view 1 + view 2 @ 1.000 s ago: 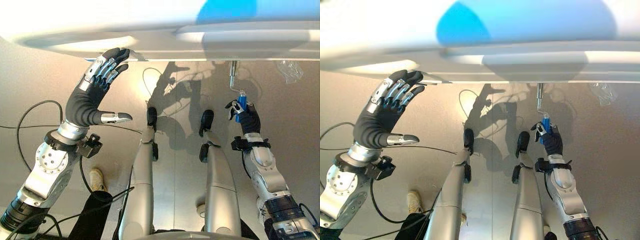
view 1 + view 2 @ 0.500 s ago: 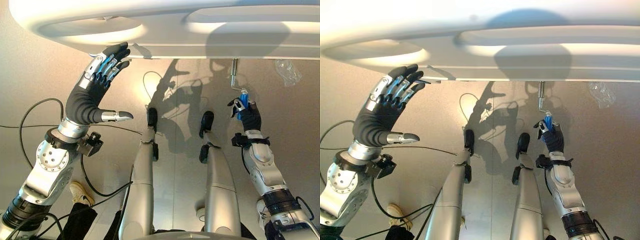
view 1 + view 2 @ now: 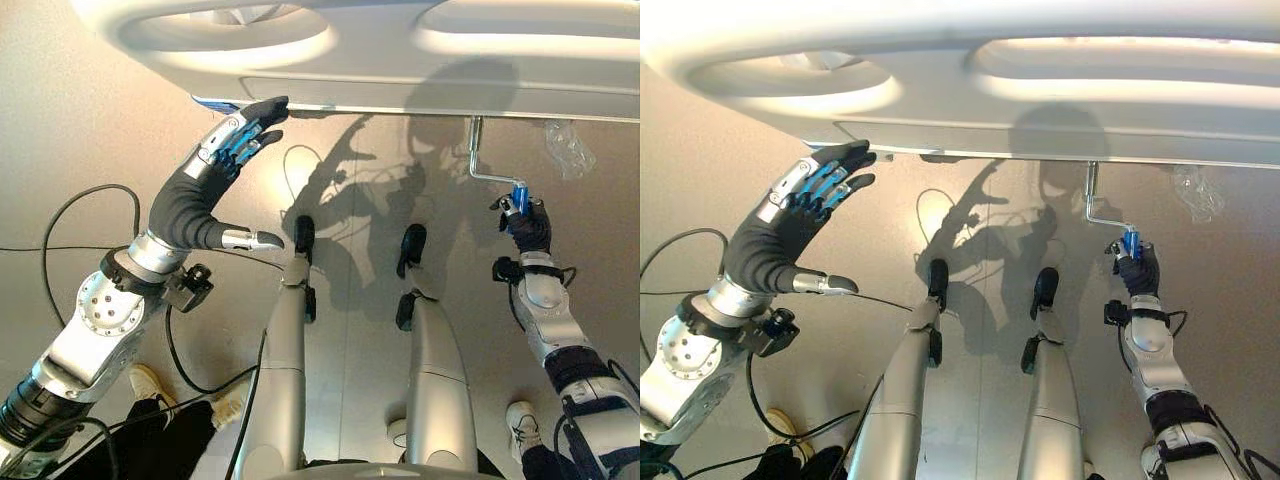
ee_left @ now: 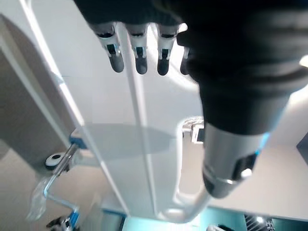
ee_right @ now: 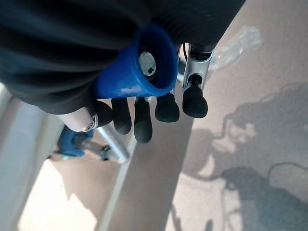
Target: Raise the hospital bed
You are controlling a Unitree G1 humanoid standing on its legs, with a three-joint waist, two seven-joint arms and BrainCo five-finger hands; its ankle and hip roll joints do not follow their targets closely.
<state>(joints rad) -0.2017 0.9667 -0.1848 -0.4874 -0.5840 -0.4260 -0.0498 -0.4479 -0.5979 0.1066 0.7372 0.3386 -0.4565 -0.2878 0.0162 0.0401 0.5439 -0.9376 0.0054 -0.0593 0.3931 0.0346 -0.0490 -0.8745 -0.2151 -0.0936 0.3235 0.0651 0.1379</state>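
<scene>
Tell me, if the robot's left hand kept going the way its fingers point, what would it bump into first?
Probably the white bed footboard: the left hand has straight fingers reaching to its lower edge, apparently touching, though depth is unclear.

The hospital bed's footboard runs across the far side of the scene, above the floor. Under its right part a crank hangs down, and its handle sits inside the curled fingers of the right hand. Farther right, a plastic wrapper lies on the floor. The left hand reaches up on the left, its fingertips touching the footboard's lower edge.
</scene>
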